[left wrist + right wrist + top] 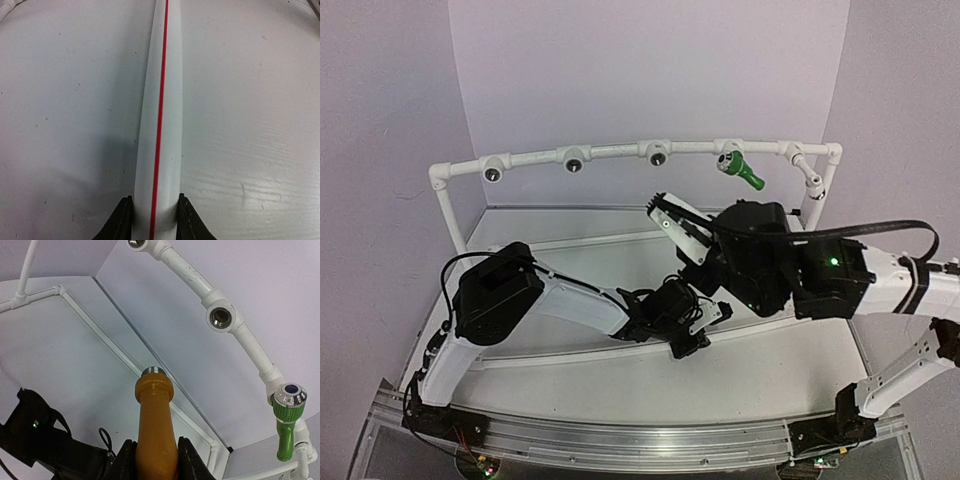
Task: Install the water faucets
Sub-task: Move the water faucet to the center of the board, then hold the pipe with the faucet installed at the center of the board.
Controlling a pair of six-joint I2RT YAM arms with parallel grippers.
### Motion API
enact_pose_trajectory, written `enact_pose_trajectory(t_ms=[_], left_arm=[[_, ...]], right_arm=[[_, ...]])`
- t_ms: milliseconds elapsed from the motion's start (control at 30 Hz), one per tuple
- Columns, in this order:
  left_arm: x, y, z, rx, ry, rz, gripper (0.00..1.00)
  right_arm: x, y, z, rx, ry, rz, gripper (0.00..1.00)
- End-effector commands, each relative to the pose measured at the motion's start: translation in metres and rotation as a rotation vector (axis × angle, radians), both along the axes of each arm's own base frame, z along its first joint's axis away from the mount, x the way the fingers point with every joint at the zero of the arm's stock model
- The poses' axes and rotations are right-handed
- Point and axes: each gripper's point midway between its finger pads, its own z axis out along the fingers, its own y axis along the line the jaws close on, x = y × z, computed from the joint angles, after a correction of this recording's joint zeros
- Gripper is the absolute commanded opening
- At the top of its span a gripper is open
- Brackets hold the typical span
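1. The right arm, raised nearest the lens, has its right gripper clamped on the body of the yellow-orange faucet. The faucet's threaded metal end points up, well short of the pipe frame.
2. The left arm reaches low across the table. Its left gripper presses one finger against each side of a white pipe with a red stripe, which lies flat on the table.
3. The pipe frame arches across the back of the table. Round sockets with dark openings are spaced along its top bar.
4. The green faucet sits in a socket toward the frame's right end, with its green body angled downward. The socket beside it stands open.
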Motion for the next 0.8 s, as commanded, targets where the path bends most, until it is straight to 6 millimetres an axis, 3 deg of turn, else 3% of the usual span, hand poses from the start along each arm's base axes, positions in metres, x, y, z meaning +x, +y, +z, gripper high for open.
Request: enact_pose_trajectory(t_ms=[0,100,167,200,300,400,533,633,733,767], left_arm=[[0.059,-0.014,-0.006,-0.076,0.071,0.164,0.09],[0.06,-0.023,0.005,-0.099,0.077,0.133,0.09],[0.057,-0.02,0.019,-0.101,0.089,0.137,0.15],[0.054,-0.015,0.026,-0.093,0.097,0.138,0.22],[0.048,0.01,0.038,-0.047,0.11,0.178,0.58],[0.041,0.04,0.044,-0.002,0.112,0.197,0.74],[0.022,0.071,0.018,0.096,0.127,0.161,0.81],[0.015,0.077,-0.004,0.14,0.157,0.143,0.82],[0.017,0.078,-0.023,0.171,0.165,0.14,0.78],[0.018,0.079,-0.027,0.18,0.162,0.141,0.75]], right_arm=[[0.043,-0.007,0.043,0.013,-0.07,-0.077,0.0],[0.057,-0.005,0.054,0.003,-0.087,-0.084,0.0],[0.068,-0.007,0.058,-0.031,-0.106,-0.102,0.0],[0.073,-0.009,0.057,-0.065,-0.116,-0.112,0.0],[0.085,-0.016,0.051,-0.189,-0.152,-0.159,0.0],[0.101,-0.023,0.049,-0.298,-0.175,-0.185,0.0],[0.113,-0.019,0.057,-0.377,-0.228,-0.159,0.0],[0.119,-0.01,0.052,-0.49,-0.342,-0.138,0.0],[0.123,-0.005,0.063,-0.588,-0.571,-0.194,0.0],[0.124,-0.003,0.058,-0.63,-0.636,-0.213,0.0]])
